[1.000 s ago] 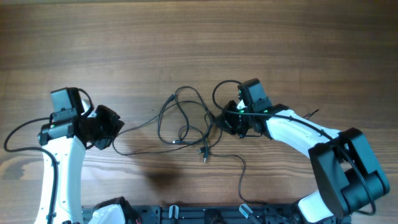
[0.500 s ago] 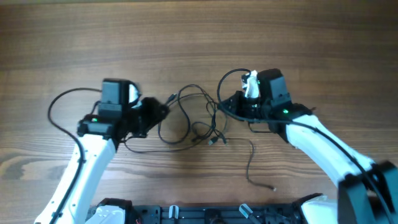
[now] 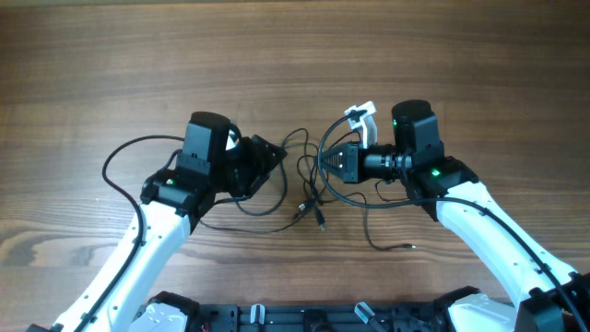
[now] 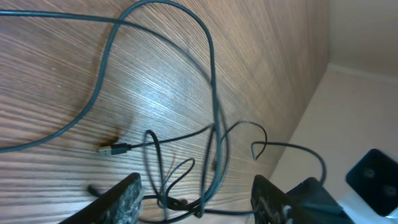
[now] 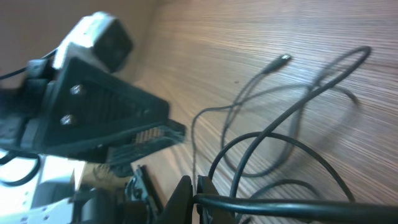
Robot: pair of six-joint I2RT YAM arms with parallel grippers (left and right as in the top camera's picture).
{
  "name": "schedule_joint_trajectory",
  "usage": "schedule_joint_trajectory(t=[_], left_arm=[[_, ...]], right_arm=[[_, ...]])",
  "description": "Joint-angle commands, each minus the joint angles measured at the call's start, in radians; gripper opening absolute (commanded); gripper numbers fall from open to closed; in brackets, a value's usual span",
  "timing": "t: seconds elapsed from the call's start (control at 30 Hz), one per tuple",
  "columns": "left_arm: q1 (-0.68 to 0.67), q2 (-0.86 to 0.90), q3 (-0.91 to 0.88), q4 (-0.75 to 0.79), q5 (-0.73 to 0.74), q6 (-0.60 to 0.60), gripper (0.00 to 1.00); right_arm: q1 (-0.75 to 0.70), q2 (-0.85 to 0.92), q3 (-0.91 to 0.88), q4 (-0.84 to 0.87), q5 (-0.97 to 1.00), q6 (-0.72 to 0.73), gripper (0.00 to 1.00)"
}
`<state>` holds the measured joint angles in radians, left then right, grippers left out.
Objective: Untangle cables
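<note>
Surface [image 3: 295, 55]: brown wood, with a fine straight grain running across and a dull sheen in the left wrist view.

Cables [image 3: 304, 189]: thin, black, round in section and limp. They lay on the surface in overlapping loops, bunched between my two claws. One strand trailed off toward the near right edge and ended in a small plug [image 3: 410, 245]. In the left wrist view another plug [image 4: 114, 149], short and metal-tipped, lay flat on the wood.

Left arm: the white-shelled forearm reached diagonally from the near left toward the centre. My left claw [image 3: 270, 159] pointed right at the edge of the tangle. Its dark, rough-textured fingers [image 4: 121, 198] stood well apart, gripping nothing, with several strands crossing the gap between them.

Right arm: the forearm reached in from the near right. My right claw [image 3: 323, 164] was level and pointed left, at the right side of the tangle. Its fingers [image 5: 184, 194] were closed together on one strand of the cables, which ran out sideways from the grip.
</note>
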<state>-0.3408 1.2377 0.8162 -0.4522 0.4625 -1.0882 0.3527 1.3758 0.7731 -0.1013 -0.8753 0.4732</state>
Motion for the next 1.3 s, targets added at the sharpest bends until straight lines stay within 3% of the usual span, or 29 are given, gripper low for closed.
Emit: schedule_joint_trajectory(t=[0.0,0.07,0.17,0.23,0.37,0.43,0.53,0.6,0.7,0.77,0.87,1.03,1.17,1.27], left_arm=[[-0.033,0.055,0.002,0.018,0.018,-0.019,0.74],[-0.055,0.093,0.002,0.046,0.043,-0.019,0.87],[-0.084,0.155,0.002,0.108,0.072,-0.019,0.92],[-0.101,0.201,0.002,0.157,0.073,-0.02,0.77],[-0.107,0.288,0.002,0.24,0.165,-0.019,0.35],[-0.107,0.313,0.002,0.234,0.166,-0.011,0.05],[-0.085,0.321,0.002,0.193,0.166,0.09,0.04],[-0.033,0.319,0.002,0.125,0.165,0.15,0.04],[0.115,0.319,0.002,-0.016,0.165,0.248,0.04],[0.26,0.319,0.002,-0.114,0.165,0.318,0.04],[0.43,0.319,0.002,-0.198,0.165,0.383,0.04],[0.542,0.319,0.002,-0.266,0.161,0.473,0.04],[0.547,0.319,0.002,-0.287,0.095,0.509,0.04],[0.557,0.319,0.002,-0.329,-0.081,0.506,0.04]], right_arm=[[0.003,-0.014,0.014,0.032,-0.123,-0.026,0.05],[0.003,-0.014,0.014,0.037,-0.139,-0.026,0.05],[0.003,-0.014,0.014,0.037,-0.163,-0.026,0.04],[0.003,-0.014,0.014,0.037,-0.183,-0.026,0.05],[0.003,-0.014,0.014,0.037,-0.2,-0.026,0.05],[0.002,-0.014,0.014,0.042,-0.196,-0.028,0.05],[-0.072,-0.022,0.014,0.177,-0.293,0.08,0.05],[-0.175,-0.028,0.014,0.372,-0.4,0.223,0.05],[-0.394,-0.028,0.014,0.721,-0.466,0.481,0.05],[-0.566,-0.027,0.014,0.842,-0.44,0.527,0.05],[-0.739,-0.024,0.014,0.794,-0.415,0.468,0.05],[-0.834,-0.024,0.014,0.555,-0.325,0.231,0.05],[-0.838,-0.024,0.014,0.382,-0.012,0.142,0.05],[-0.839,-0.024,0.014,0.165,0.393,0.158,0.05]])
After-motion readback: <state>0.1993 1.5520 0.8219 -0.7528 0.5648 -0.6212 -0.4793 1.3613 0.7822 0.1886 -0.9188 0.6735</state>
